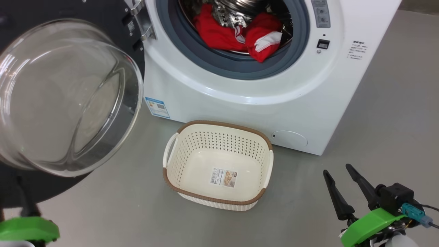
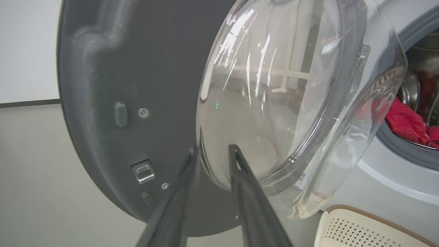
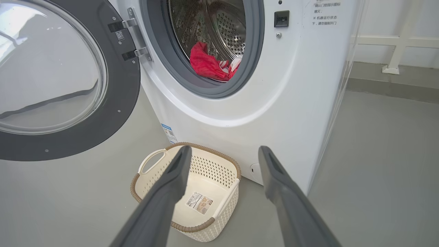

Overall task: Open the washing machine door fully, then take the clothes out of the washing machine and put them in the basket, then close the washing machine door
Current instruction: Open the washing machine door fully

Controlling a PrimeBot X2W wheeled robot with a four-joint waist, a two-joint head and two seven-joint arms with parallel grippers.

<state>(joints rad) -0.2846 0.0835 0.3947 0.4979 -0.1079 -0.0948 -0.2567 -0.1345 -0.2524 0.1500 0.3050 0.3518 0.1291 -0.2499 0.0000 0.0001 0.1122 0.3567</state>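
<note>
Head view, lower centre: barcoded paper label [image 1: 223, 177] in basket [image 1: 219, 125], print illegible; blue label [image 1: 157, 107] on washing machine [image 1: 240, 109]; right pincer [image 1: 336, 169] spread wide; left pincer [image 2: 212, 150] narrowly parted beside washing machine door [image 2: 120, 68].

The right hand [image 1: 336, 170] sat low at the right of the head view. Its two dark fingers were spread wide, pointing up and slightly left, with nothing between them. Its green wrist mount [image 1: 372, 223] lay behind. The left hand [image 2: 212, 151] held its fingers a narrow gap apart, nothing visibly clamped.
</note>
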